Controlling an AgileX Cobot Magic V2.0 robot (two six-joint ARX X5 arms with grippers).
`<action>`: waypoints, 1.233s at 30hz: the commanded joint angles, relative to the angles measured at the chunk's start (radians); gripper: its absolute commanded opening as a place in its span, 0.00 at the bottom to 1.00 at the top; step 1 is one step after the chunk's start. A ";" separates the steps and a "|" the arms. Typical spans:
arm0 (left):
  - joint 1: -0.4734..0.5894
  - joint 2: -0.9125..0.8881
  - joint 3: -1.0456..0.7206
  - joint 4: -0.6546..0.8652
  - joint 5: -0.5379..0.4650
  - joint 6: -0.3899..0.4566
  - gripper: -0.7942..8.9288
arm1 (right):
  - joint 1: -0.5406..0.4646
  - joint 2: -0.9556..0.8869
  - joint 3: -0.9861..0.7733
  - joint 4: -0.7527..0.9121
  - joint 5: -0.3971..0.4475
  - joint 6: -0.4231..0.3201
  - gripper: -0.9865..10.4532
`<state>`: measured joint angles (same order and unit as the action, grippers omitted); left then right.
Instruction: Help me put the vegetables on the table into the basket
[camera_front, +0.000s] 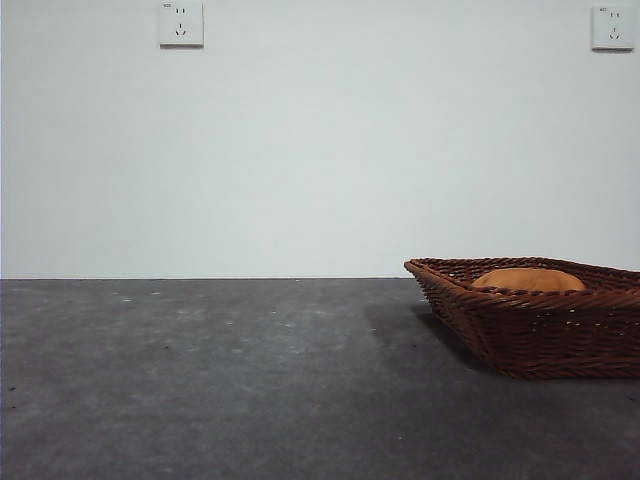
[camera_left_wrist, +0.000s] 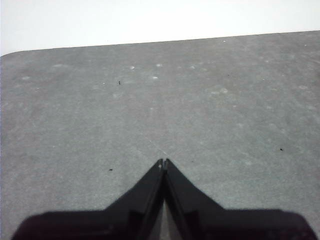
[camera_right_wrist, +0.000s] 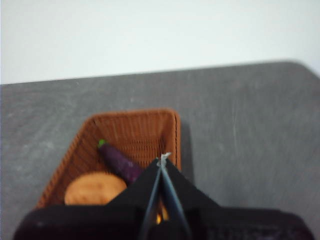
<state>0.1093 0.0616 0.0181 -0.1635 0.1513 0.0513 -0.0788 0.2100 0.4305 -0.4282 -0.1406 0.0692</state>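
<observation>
The brown wicker basket (camera_front: 530, 330) stands at the right of the dark grey table (camera_front: 220, 380). In it lies the brown potato (camera_front: 528, 280), its top showing over the rim. From above, the right wrist view shows the basket (camera_right_wrist: 135, 127) holding the potato (camera_right_wrist: 95, 188) and the purple eggplant (camera_right_wrist: 119, 161) with its green stem. A bit of yellow, likely the corn (camera_right_wrist: 159, 218), peeks from behind the jaws. My right gripper (camera_right_wrist: 163, 159) is shut and empty, high over the basket. My left gripper (camera_left_wrist: 163, 162) is shut over bare table.
Two wall sockets (camera_front: 181, 23) (camera_front: 612, 27) sit high on the white wall behind the table. The table's far edge (camera_left_wrist: 160, 42) runs across the left wrist view.
</observation>
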 joint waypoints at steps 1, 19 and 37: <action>0.003 0.000 -0.011 0.007 0.006 -0.006 0.08 | 0.001 -0.057 -0.126 0.052 0.003 0.075 0.09; 0.003 0.005 -0.011 0.007 0.006 -0.006 0.08 | 0.001 -0.202 -0.364 0.092 0.003 0.073 0.09; 0.003 0.005 -0.011 0.006 0.006 -0.006 0.08 | 0.000 -0.201 -0.362 0.082 0.003 0.083 0.09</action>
<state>0.1093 0.0654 0.0181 -0.1635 0.1513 0.0513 -0.0788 0.0105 0.0746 -0.3504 -0.1383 0.1459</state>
